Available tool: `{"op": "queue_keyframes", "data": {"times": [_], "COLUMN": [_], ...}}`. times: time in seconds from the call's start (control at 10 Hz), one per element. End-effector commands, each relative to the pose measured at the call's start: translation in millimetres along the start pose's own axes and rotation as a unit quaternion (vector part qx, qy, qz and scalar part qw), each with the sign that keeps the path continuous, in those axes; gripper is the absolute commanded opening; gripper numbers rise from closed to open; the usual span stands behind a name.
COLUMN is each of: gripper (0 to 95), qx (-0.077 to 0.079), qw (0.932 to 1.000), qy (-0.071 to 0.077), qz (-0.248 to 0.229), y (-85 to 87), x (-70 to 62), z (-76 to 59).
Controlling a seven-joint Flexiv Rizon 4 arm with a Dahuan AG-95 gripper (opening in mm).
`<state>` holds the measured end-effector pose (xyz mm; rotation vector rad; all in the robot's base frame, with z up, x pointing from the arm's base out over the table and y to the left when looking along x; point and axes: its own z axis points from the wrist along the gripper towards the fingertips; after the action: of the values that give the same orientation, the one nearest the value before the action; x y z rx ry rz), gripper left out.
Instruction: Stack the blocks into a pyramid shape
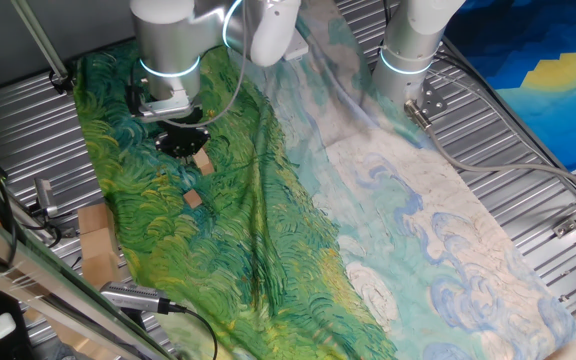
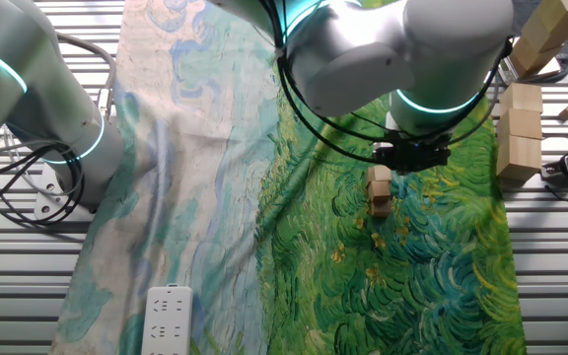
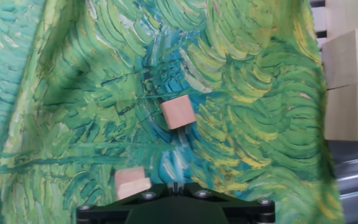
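- A painted cloth (image 1: 298,230) in green, yellow and pale blue swirls covers the ribbed metal table (image 1: 528,140).
- The arm (image 2: 402,44) reaches over the green part of the cloth, its wrist lit by a cyan ring.
- A second white arm base (image 1: 413,40) stands at the cloth's far edge in one fixed view.
- A row of larger tan blocks (image 2: 519,138) lies along the cloth's edge, off to one side of the gripper.
- A white power strip (image 2: 166,318) lies at the pale end of the cloth.
- The gripper (image 2: 410,156) hangs low over the cloth, just beside the small cubes; its fingers are closed.
- One cube (image 3: 178,112) sits alone on the cloth, ahead of the gripper in the hand view.
- Two more cubes (image 3: 132,183) sit close together at the bottom of that view, right by the gripper's black body (image 3: 176,208).
- In the other fixed view these small cubes (image 2: 380,191) form a tight cluster beside the gripper; one rests on another.
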<state>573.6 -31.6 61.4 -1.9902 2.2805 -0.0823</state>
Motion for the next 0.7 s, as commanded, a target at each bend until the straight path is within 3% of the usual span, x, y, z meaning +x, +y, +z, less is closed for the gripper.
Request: {"op": "queue_keyframes", "data": {"times": [0.1,0.7], "gripper": [0.0,0.0], "qx": [0.0,0.0], "qw": [1.0,1.0], "qy": [-0.003,-0.007], "qz": [0.0,0.003], "y": [2.4,8.5], "x": [0.7,3.3], "z": [0.8,3.6]}}
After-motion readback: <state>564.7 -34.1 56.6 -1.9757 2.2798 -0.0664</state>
